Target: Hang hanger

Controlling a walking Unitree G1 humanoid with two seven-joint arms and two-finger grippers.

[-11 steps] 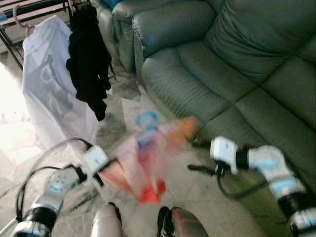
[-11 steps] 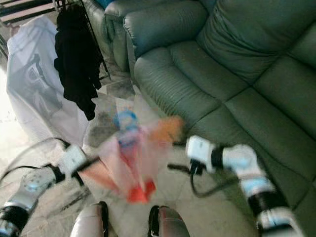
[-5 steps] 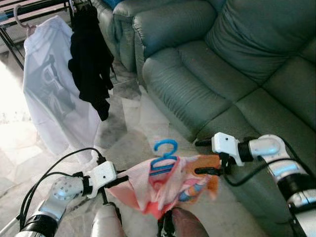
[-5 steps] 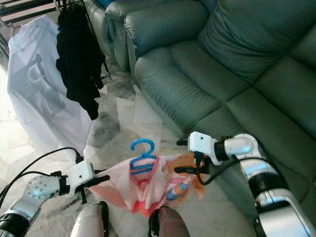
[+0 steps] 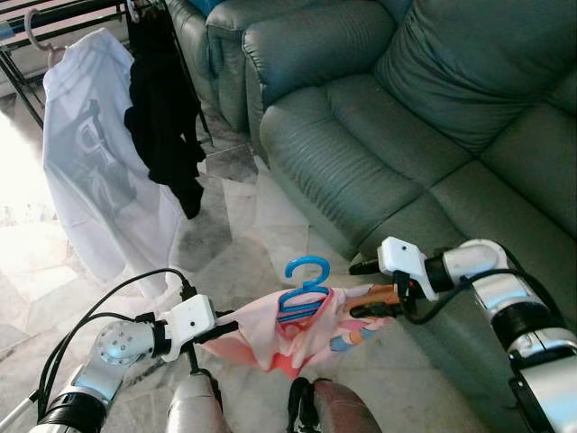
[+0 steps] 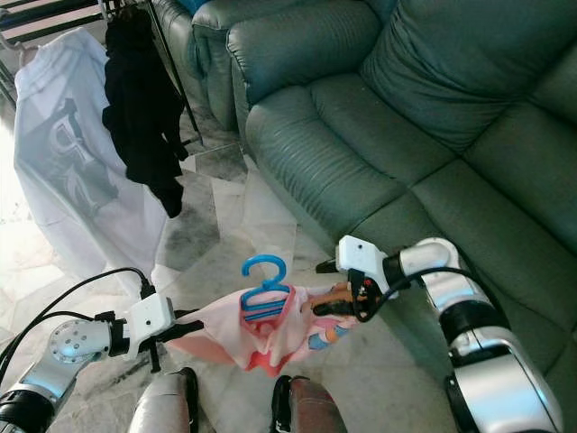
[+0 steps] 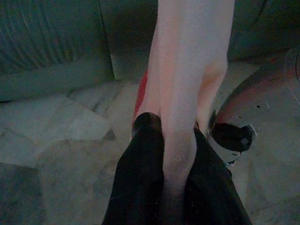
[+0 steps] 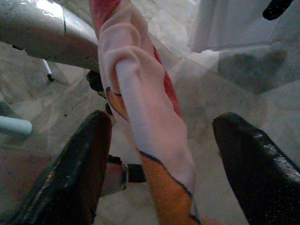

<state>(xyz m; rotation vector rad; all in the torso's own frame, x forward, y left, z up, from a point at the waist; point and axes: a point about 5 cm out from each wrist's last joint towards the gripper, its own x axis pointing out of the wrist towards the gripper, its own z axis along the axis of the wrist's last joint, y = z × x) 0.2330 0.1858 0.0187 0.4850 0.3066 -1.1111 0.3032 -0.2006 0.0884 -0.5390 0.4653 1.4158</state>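
Note:
A small pink garment [image 5: 290, 327] with red and orange parts is threaded on a blue hanger [image 5: 303, 287], whose hook stands up above it. The garment hangs low over the floor, stretched between my two arms. My left gripper [image 5: 225, 330] is shut on the garment's left end; in the left wrist view the black fingers [image 7: 140, 159] pinch the pink cloth [image 7: 187, 84]. My right gripper [image 5: 364, 289] is open at the right end. In the right wrist view its fingers [image 8: 79, 164] stand wide apart with the orange-tipped cloth [image 8: 145, 126] running between them.
A dark drying rack [image 5: 63, 13] stands at the far left, with a white shirt [image 5: 95, 162] and a black garment [image 5: 164, 104] hanging from it. A big green sofa [image 5: 406, 117] runs along the right. Marble floor [image 5: 234, 234] lies between. My legs [image 5: 194, 408] show below.
The garment swung in a blur a second ago and now hangs still, pulled tauter between the grippers. The right gripper has drawn a little inward to the left.

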